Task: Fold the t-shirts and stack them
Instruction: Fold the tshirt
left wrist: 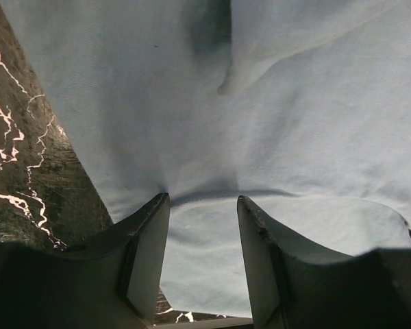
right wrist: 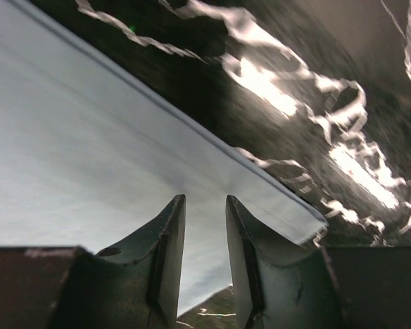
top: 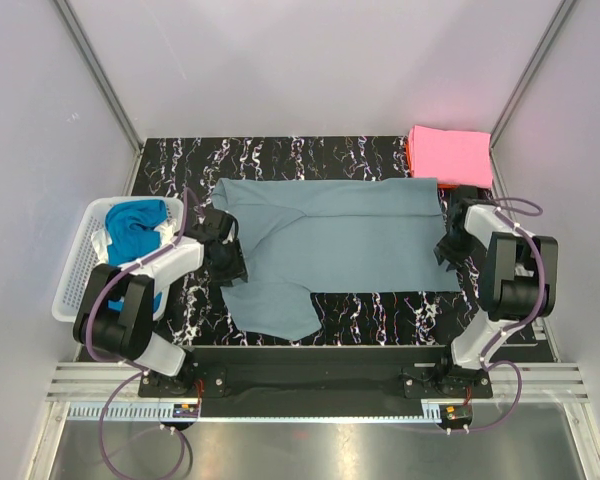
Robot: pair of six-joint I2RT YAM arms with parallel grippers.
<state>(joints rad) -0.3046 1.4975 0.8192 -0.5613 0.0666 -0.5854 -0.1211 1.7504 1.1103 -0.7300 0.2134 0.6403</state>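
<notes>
The dusty grey-blue cloth t-shirt (top: 340,235) is lying spread at centre, the left gripper (left wrist: 202,199) poised at its nine o'clock edge and the right gripper (right wrist: 205,199) at three o'clock, both half open and holding nothing. For a square fold, both should be pinching the edges evenly and lifting together.

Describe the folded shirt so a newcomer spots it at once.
Take the black marbled table. At its far right corner lies the pink t-shirt. It is a neat folded rectangle; the grey-blue t-shirt lies spread out, the teal t-shirt bunched in the basket.
</notes>
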